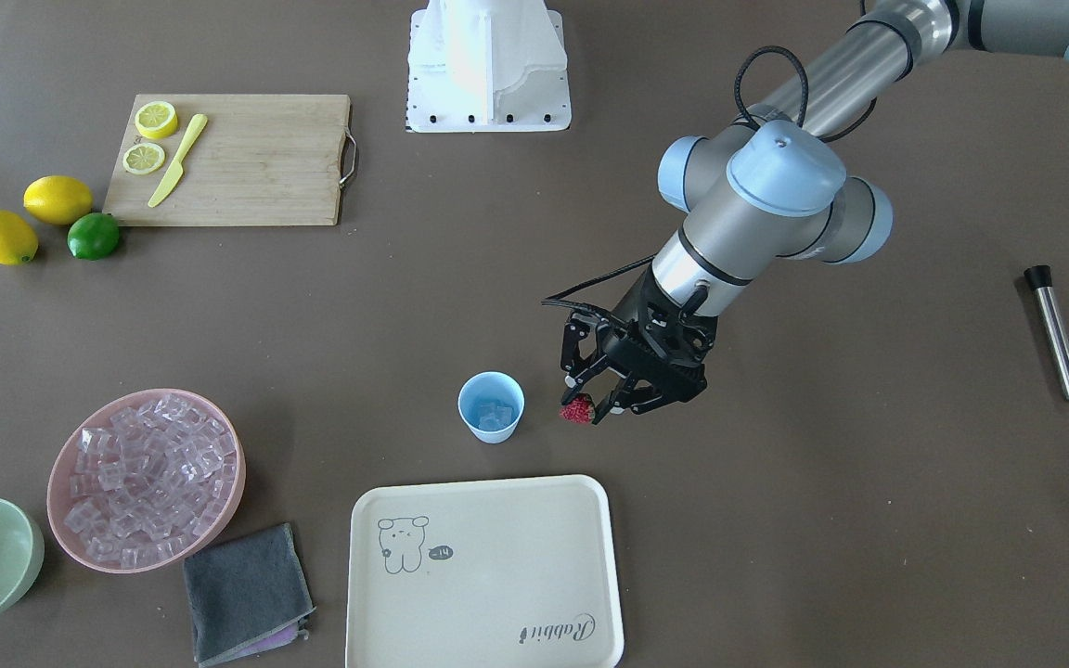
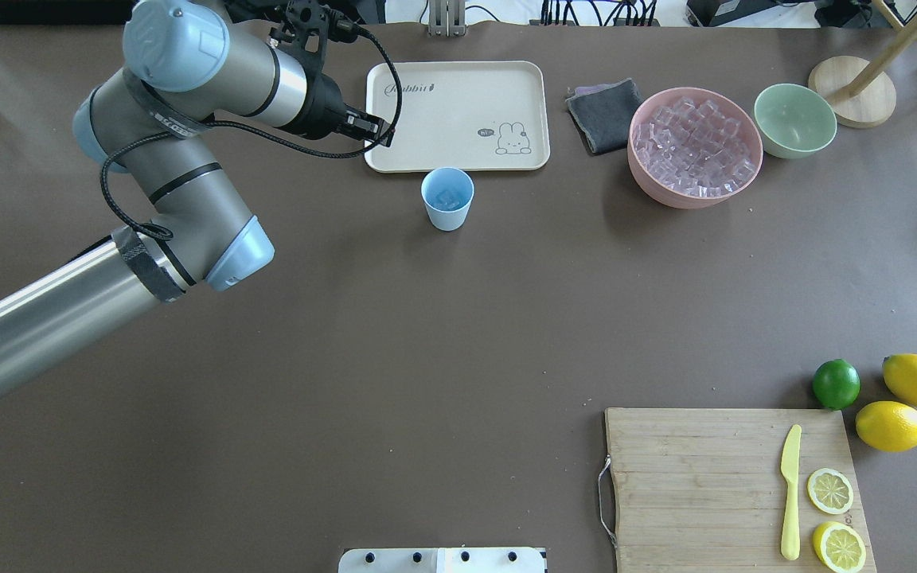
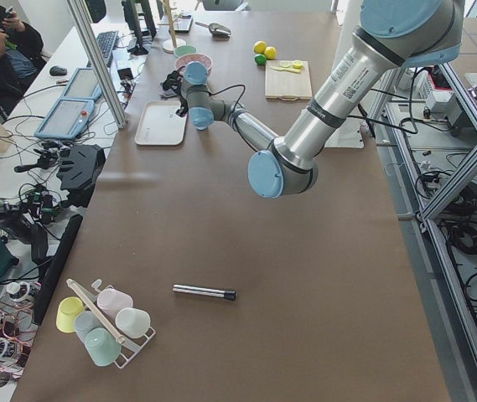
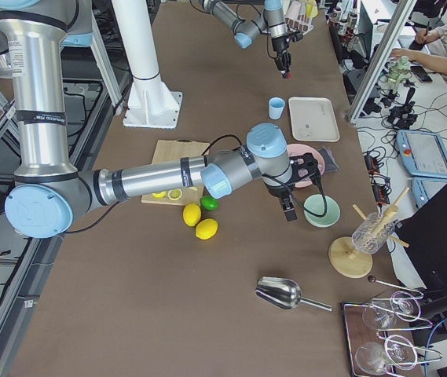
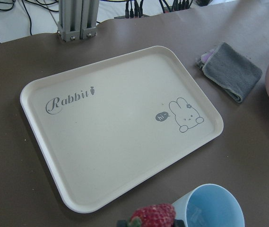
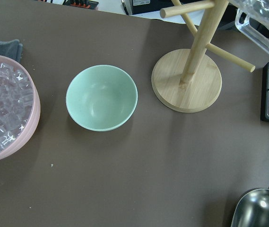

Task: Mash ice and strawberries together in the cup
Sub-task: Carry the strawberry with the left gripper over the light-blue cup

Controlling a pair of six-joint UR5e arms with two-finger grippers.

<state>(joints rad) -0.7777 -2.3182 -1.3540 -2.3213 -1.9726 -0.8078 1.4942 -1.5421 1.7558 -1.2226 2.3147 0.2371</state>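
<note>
Arms come first by size. The left arm reaches out over the table, and the right arm hangs above a green bowl, well apart from the work. The right gripper shows only in one side view, so I cannot tell how its fingers stand.

Beyond the left gripper, on the side away from the robot, lies the tray, with nothing on it. Far to this gripper's right stands the pink bowl, full of clear cubes. Well apart on its left lies a steel rod with a black cap; I judge it is the masher.

The cup stands upright just beside the gripper, on its right, not touching it. It looks light and easy to tip. For the mashing, I think it needs a hold around its wall.

The left gripper is clamped on the strawberry, which hangs at the fingertips beside the cup's mouth, not yet over it. The strawberry seems light and lumpy, and perhaps soft, so a mild pinch across its middle is the safe hold. It is much smaller than the mouth, so I expect an easy drop.

The ice lies at the bottom of the cup, a few cubes. It looks hard and slippery, and may jump under the rod.
</note>
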